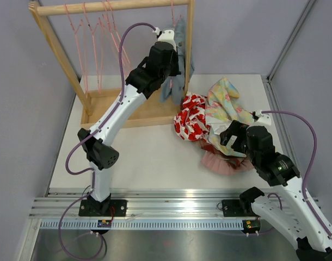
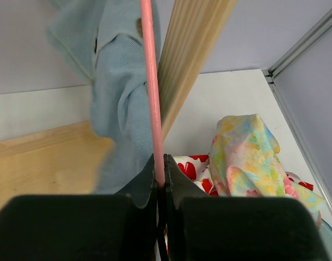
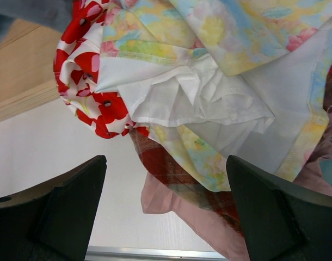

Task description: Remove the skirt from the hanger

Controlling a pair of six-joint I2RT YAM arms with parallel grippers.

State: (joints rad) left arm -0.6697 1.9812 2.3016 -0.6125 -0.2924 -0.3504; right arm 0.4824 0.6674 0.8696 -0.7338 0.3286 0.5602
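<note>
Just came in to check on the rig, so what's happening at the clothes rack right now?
The left end effector is shut on a pink hanger at the wooden rack, with the light blue skirt still on that hanger. The right end effector is open above a pile of clothes on the table, holding nothing.

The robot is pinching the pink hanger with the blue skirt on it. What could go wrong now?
The left gripper is shut on just the thin pink hanger, so it might slip or twist out. The blue skirt hangs right beside the wooden post, so pulling could snag it there. The right gripper is open over the clothes pile, not helping.
</note>
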